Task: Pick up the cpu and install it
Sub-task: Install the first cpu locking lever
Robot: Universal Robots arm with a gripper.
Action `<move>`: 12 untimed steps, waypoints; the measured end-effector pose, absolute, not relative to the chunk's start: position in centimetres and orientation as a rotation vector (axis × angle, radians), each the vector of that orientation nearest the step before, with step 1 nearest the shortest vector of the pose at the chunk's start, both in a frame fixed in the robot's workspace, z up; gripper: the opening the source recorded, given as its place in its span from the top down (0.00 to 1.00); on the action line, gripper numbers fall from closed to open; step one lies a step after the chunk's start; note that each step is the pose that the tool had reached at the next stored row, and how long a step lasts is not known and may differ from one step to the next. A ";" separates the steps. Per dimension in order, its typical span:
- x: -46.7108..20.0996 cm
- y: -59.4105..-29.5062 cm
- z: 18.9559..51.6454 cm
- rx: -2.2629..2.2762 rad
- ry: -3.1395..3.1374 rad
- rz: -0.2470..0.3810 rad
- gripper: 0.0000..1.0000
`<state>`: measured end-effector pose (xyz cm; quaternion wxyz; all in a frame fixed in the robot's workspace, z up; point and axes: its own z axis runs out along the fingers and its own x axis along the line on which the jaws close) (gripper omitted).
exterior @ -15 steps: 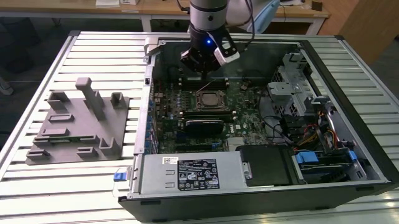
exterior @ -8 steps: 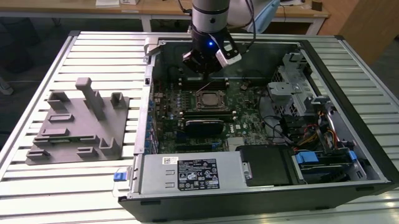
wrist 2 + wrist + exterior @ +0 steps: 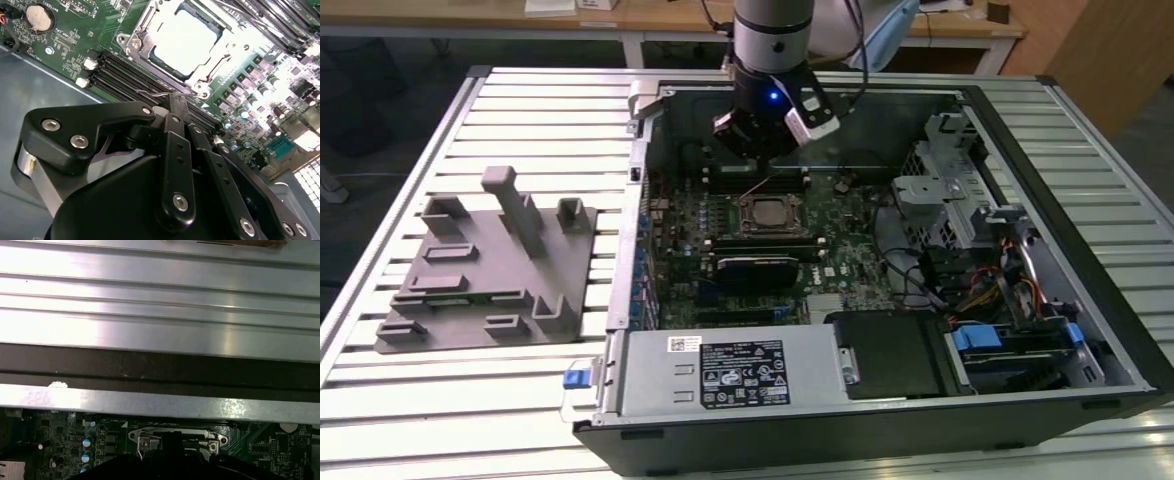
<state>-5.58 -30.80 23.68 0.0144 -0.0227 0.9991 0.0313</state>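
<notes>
Cpu (image 3: 184, 42) seated in socket (image 3: 150, 37) on board (image 3: 761, 240), inside case (image 3: 1067, 330). Gripper (image 3: 176, 100) just beside socket, above lever (image 3: 160, 93); fingers narrow, close together, gripping nothing.

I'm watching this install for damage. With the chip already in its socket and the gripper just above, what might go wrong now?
1. The cpu sits in the socket frame, whose thin metal lever stands unlatched near the gripper; a snag might bend it.
2. The memory slots lie right beside the gripper, so a sideways move may scrape them.
3. The case wall is close, which limits clearance.
</notes>
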 end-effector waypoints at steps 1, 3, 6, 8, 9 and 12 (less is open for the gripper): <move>-5.5 -30.8 23.6 -0.071 3.110 0.098 0.89; -5.4 -30.7 23.5 -0.071 3.111 0.098 0.89; -5.3 -30.7 23.4 -0.071 3.111 0.097 0.89; -5.1 -30.7 23.4 -0.071 3.111 0.098 0.89; -5.0 -30.7 23.3 -0.071 3.111 0.097 0.89; -4.9 -30.7 23.3 -0.071 3.111 0.097 0.89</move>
